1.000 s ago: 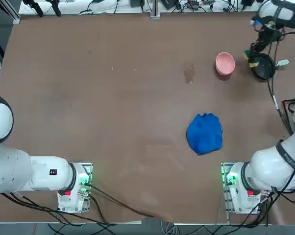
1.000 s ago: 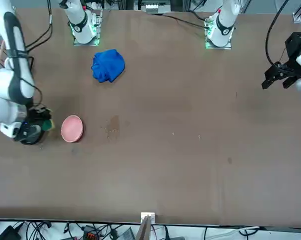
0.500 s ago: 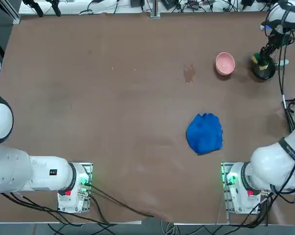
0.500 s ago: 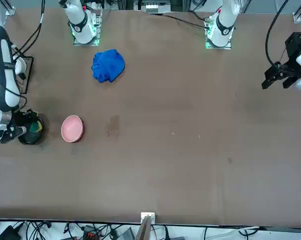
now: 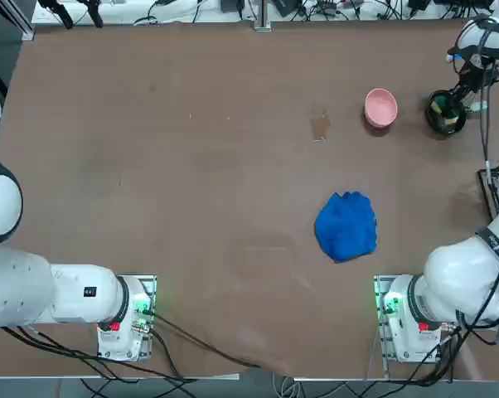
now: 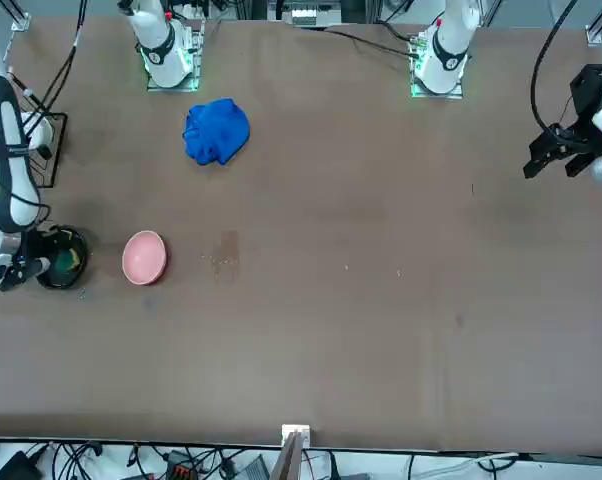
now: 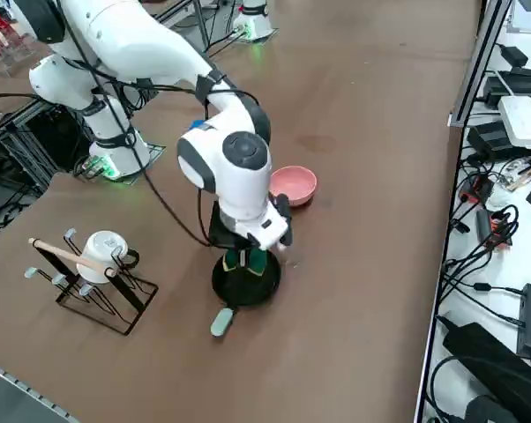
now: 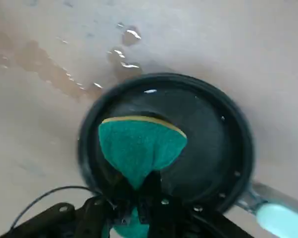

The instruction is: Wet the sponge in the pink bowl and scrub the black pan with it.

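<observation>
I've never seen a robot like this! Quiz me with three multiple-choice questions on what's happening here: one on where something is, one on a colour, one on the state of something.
1. Where is the sponge?
A. Inside the black pan
B. In the pink bowl
C. On the blue cloth

2. What colour is the pan's handle?
A. Red
B. Pale, light-coloured
C. Black

3. What is the right pincer doing?
A. Hanging open over the bowl
B. Shut on the sponge
C. Gripping the cloth

Answers: 1 A, the wrist view shows the sponge down inside the pan's rim. 2 B, the side view shows a pale handle. 3 B, the fingers pinch the sponge's end.
</observation>
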